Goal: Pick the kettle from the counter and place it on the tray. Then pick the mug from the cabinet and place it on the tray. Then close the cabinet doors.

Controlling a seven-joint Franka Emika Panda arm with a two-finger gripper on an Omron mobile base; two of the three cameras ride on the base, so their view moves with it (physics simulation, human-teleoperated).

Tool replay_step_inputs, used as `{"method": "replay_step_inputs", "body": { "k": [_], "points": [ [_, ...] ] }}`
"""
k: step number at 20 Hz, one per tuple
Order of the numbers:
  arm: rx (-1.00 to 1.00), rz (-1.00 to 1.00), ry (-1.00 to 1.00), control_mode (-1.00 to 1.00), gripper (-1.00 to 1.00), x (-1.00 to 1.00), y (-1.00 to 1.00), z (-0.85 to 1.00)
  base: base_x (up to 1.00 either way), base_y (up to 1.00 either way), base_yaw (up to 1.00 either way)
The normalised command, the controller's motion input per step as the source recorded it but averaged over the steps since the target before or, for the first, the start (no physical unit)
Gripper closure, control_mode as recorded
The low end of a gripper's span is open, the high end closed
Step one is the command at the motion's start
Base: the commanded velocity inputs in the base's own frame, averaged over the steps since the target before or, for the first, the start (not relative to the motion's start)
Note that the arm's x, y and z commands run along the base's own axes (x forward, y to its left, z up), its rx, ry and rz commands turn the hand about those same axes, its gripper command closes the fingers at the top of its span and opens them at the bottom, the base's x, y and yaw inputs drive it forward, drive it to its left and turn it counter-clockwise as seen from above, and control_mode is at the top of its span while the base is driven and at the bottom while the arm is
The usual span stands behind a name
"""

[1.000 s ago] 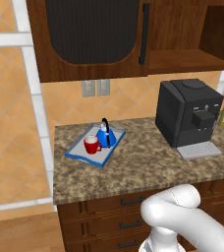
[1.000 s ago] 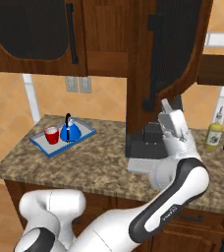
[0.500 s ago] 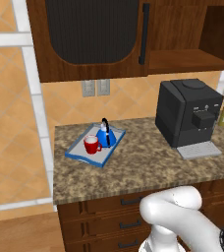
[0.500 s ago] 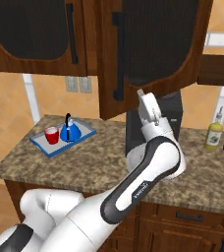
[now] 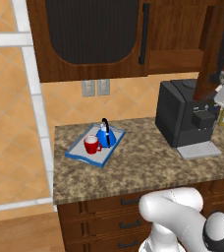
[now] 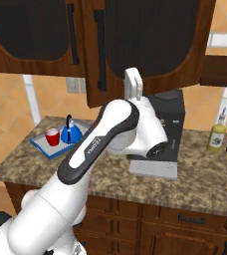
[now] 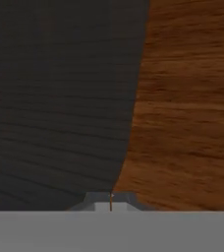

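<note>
Against the right cabinet door (image 6: 155, 45) I had the shut, empty gripper (image 7: 110, 201) pressed; next, push it fully closed.

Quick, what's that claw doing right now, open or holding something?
Gripper: shut, holding nothing, fingertips pressed against the cabinet door.

kettle (image 5: 105, 136) and mug (image 5: 91, 144) on tray (image 5: 79, 150)
</note>
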Motion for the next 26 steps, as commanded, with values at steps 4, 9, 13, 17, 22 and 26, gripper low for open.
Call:
{"method": "replay_step_inputs", "body": {
  "k": [4, 9, 13, 17, 22, 26],
  "points": [
    [-0.02, -0.28, 0.38, -1.0, 1.0, 0.91, 0.78, -0.11, 0.0, 0.0, 0.0],
    [-0.02, -0.27, 0.08, -1.0, 1.0, 1.0, 0.65, -0.35, 0.0, 0.0, 0.0],
    [0.0, -0.22, 0.02, -1.0, 1.0, 1.0, 0.21, -0.2, 0.0, 0.0, 0.0],
    [0.03, -0.14, 0.07, -1.0, 1.0, 1.0, 0.0, -0.03, 0.0, 0.0, 0.0],
    [0.05, -0.08, 0.13, -1.0, 1.0, 0.99, 0.0, 0.0, 0.0, 0.0, 0.0],
    [0.03, -0.05, 0.23, -1.0, 1.0, 0.99, -0.01, 0.0, 0.0, 0.0, 0.0]
  ]
}}
